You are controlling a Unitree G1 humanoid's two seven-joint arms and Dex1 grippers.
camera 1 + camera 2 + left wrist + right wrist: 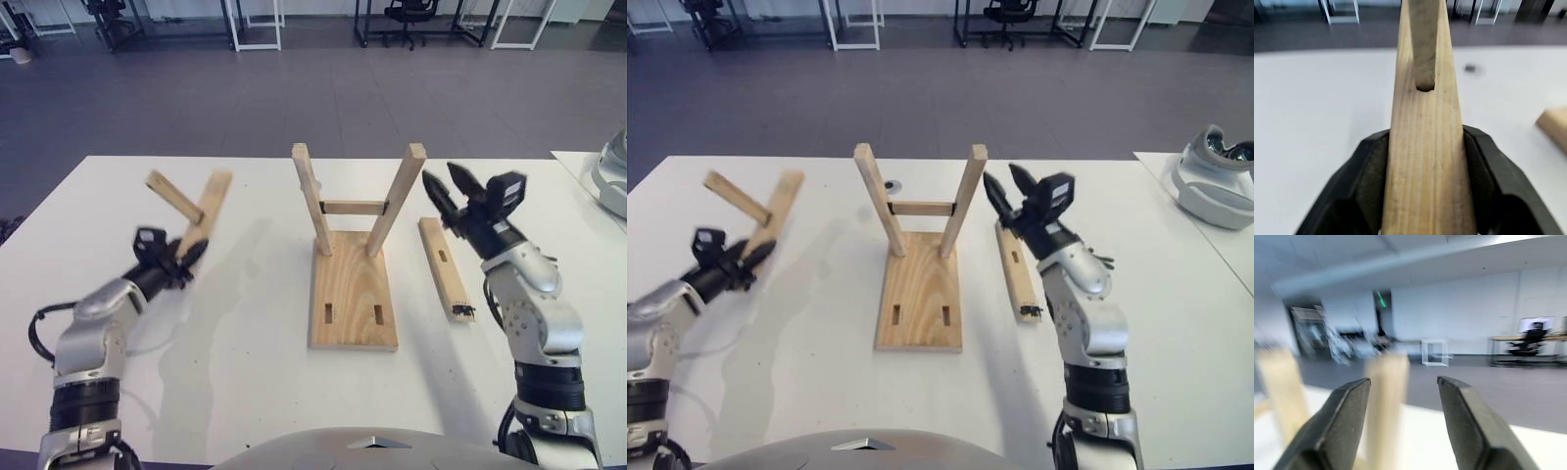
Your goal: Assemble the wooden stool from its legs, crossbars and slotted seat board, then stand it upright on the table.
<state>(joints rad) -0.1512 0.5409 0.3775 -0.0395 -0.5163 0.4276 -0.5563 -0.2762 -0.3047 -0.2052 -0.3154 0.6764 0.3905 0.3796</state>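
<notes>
White table carries everything. Seat board lies flat mid-table, long side running from the near edge toward the far edge. Two legs stand in its far-end slots, the left leg and the right leg, leaning apart at the tops and tied by a crossbar. Two near-end slots are empty, so it looks about half built.

Held leg is in the air over the left part of the table, tilted, with a second crossbar plugged into its mortise and sticking out toward the left edge. Loose leg lies flat just right of the board, between it and the right edge.

Left gripper is clamped on the held leg near its lower end. Right gripper is part open with nothing in it, raised just beside the top of the right leg.

Risks:
- The grip sits low on a long piece, so the leg could twist in the jaws when it is pushed into a slot.
- The second crossbar could drop out if its fit is loose.
- The right gripper is close enough to bump the standing pair and lever them out of their slots.
- The right arm could sweep the loose leg toward the right edge.
</notes>
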